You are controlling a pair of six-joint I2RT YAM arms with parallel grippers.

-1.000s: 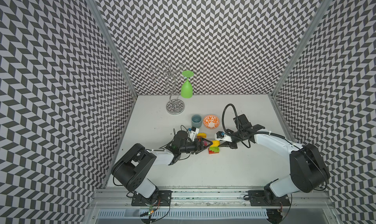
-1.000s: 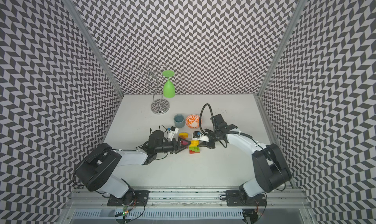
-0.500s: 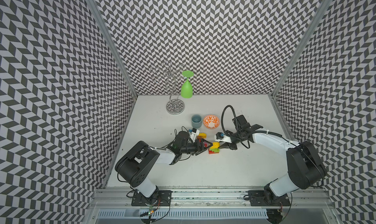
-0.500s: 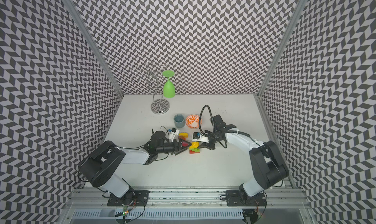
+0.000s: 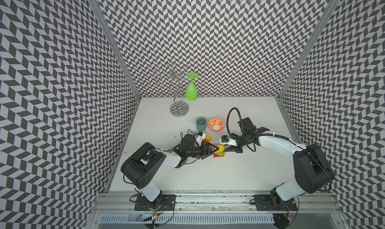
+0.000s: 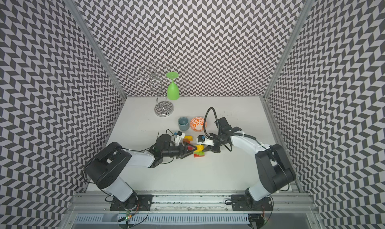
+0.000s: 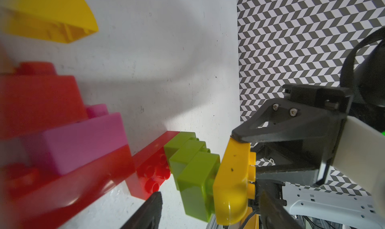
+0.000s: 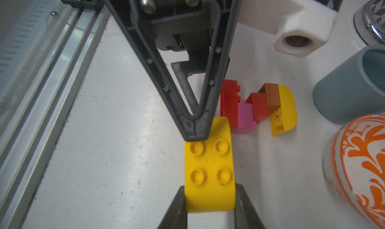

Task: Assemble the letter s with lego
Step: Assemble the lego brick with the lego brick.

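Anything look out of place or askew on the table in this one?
Mildly: the small clump of red, pink, brown and yellow lego bricks beside the blue-grey cup lies tipped on its side, studs pointing sideways rather than up. Nothing looks spilled or broken.

In the right wrist view the yellow brick point(image 8: 209, 171) hides the lime bricks point(image 7: 193, 171) joined to it, and the right gripper point(image 8: 210, 198) clamped on its sides is cut off at the picture's edge, as are the blue cup point(image 8: 343, 92) and orange-patterned bowl point(image 8: 358, 165) near it. In the left wrist view the red and pink bricks point(image 7: 83, 138) near the yellow brick are blurred and cropped, and both fingers of the left gripper point(image 5: 214, 148) show at the bottom, wide apart.
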